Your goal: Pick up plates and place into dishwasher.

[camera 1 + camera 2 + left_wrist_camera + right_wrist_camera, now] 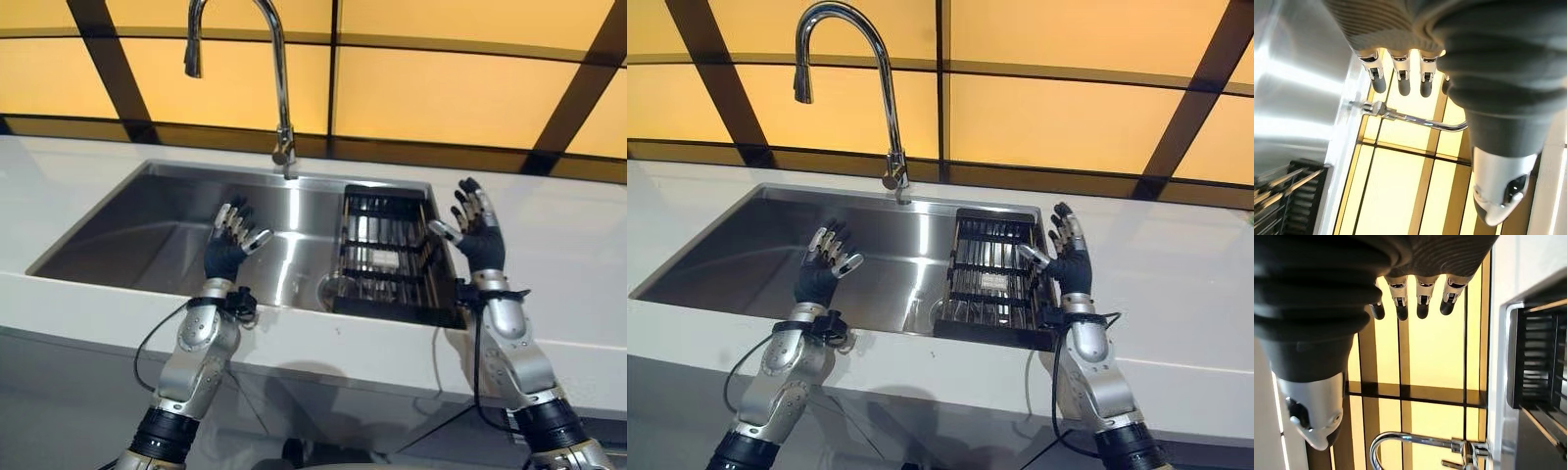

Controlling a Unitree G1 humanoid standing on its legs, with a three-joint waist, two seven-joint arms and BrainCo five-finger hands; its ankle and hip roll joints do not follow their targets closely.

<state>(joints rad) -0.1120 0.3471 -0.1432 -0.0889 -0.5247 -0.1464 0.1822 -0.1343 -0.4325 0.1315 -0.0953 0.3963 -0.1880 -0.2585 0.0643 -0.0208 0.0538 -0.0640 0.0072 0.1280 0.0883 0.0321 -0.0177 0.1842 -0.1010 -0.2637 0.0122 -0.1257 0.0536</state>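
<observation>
A white counter holds a steel sink under a tall tap. Both hands are raised, fingers spread, holding nothing. I can make out no plate; the black rack lies just inward of the right hand, farther from the left hand.

The sink is brushed steel, smooth, with a soft sheen and pale streaks of glare on its floor and walls. Behind the sink, the tap is polished chrome, mirror-bright along its curved neck. In the right part of the sink sits a rack of black bars, matt to slightly glossy, with thin bright metal rods across it. Around the sink, the counter is a smooth, pale, matt surface. Behind the tap, the wall has smooth yellow panels with a faint glow, split by dark matt strips.
</observation>
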